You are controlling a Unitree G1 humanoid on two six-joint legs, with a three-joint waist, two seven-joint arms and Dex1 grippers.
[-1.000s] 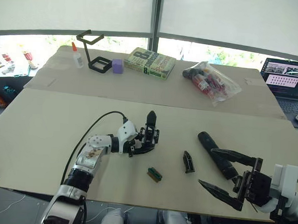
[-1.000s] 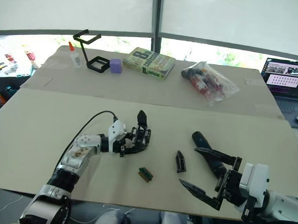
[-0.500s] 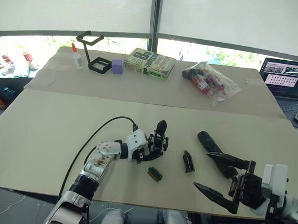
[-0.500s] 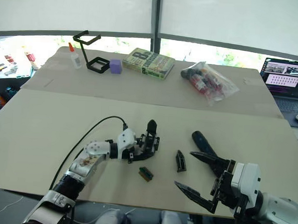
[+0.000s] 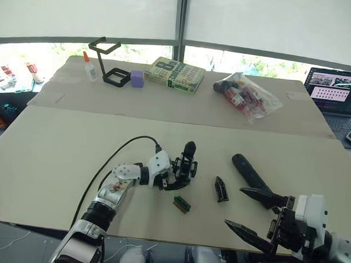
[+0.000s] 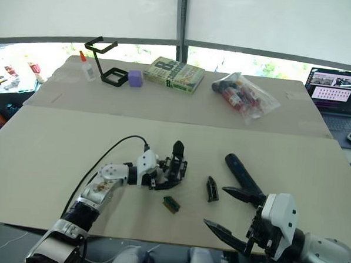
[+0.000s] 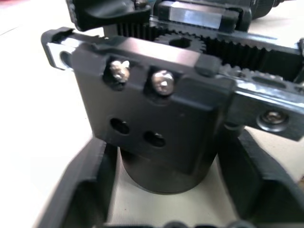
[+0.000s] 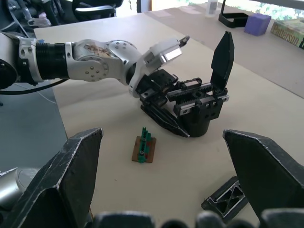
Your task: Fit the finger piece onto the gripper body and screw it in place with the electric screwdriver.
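Note:
The gripper body (image 5: 184, 167) stands on the near table, its pointed black finger sticking up. My left gripper (image 5: 178, 179) is opening around its round base; the left wrist view has the body (image 7: 156, 109) close up between my fingers (image 7: 88, 185). To its right the finger piece (image 5: 221, 189) lies flat on the table. Farther right lies the electric screwdriver (image 5: 247, 170), pointing toward the near edge. My right gripper (image 5: 234, 208) hangs open at the near right edge, just short of the screwdriver's near end and holding nothing.
A small green-and-brown block (image 5: 182, 204) lies in front of the gripper body. On the far table are a book (image 5: 175, 74), a plastic bag of items (image 5: 248, 95), a black wire stand (image 5: 108, 60), a purple cube (image 5: 137, 78) and a glue bottle (image 5: 89, 66). A laptop (image 5: 333, 92) sits at far right.
My left gripper has slid the gripper body right and nearer over the last second, then held still. The right gripper has come down a little, still open.

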